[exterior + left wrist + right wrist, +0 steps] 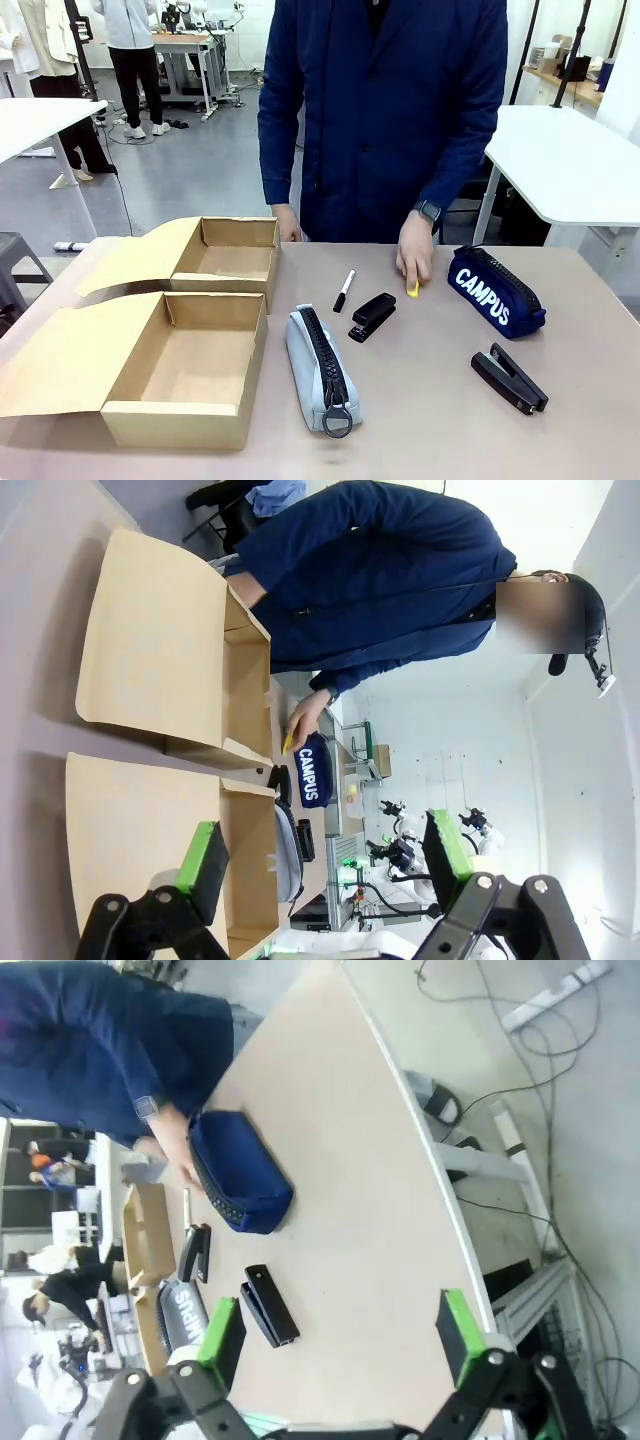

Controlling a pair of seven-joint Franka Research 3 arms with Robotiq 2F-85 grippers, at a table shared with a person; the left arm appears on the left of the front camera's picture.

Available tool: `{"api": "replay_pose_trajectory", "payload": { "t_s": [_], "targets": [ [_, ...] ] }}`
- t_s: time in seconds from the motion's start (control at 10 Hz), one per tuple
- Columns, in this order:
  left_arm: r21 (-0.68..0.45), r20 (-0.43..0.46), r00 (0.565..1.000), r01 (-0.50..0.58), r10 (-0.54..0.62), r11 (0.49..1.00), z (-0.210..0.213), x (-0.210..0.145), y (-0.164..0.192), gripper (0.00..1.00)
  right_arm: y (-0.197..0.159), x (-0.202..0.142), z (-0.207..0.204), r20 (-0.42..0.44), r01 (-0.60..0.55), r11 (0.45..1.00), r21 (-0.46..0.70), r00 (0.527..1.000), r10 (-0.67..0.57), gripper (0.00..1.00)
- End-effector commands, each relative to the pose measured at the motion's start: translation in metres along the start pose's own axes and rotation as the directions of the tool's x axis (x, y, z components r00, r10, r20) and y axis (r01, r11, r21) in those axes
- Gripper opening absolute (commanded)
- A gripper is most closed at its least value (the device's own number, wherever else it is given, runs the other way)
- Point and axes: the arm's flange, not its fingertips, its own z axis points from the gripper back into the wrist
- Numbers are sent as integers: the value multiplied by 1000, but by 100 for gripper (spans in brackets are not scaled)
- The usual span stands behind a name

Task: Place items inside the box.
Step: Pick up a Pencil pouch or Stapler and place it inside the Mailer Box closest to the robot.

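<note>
The left gripper [322,832] hangs over the left end of the table [420,435], jaws spread wide with nothing between them. Below stand an open near box [190,372] and far box [232,262], touching. The items all lie outside them, on the table to the right: a grey pencil case [320,372] just beside the near box, a marker [344,290], a black stapler [372,316], then a yellow utility knife [414,290] under a person's hand [415,255], the navy "CAMPUS" pouch [495,290] and, nearer the robot, a second stapler [509,378]. The right gripper [340,1310] hovers over the right end, jaws likewise spread, holding nothing.
</note>
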Motion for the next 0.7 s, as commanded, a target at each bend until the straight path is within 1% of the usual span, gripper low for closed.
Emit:
{"api": "replay_pose_trajectory", "payload": {
  "t_s": [0.0,0.1,0.2,0.3,0.4,0.5,0.6],
  "targets": [
    [-8,-10,1000,17,-17,1000,2,-1,-1,100,41,2,-23,-27,-134,991,9,991,134,100],
    [-8,-10,1000,17,-17,1000,2,-1,-1,100,75,1,-42,-55,-206,978,-29,977,204,100],
    [-8,-10,1000,17,-17,1000,2,-1,-1,100,121,-2,-67,-118,-312,949,-43,945,306,100],
    [-8,-10,1000,17,-17,1000,2,-1,-1,100,162,-6,-94,-193,-409,910,-74,901,389,100],
    [-8,-10,1000,17,-17,1000,2,-1,-1,100,198,-10,-122,-257,-449,883,-137,877,406,100],
    [-8,-10,1000,17,-17,1000,2,-1,-1,100,230,-16,-149,-316,-454,875,-168,865,388,100],
    [-8,-10,1000,17,-17,1000,2,-1,-1,100,264,-23,-182,-360,-422,862,-281,879,313,100]
  ]
}}
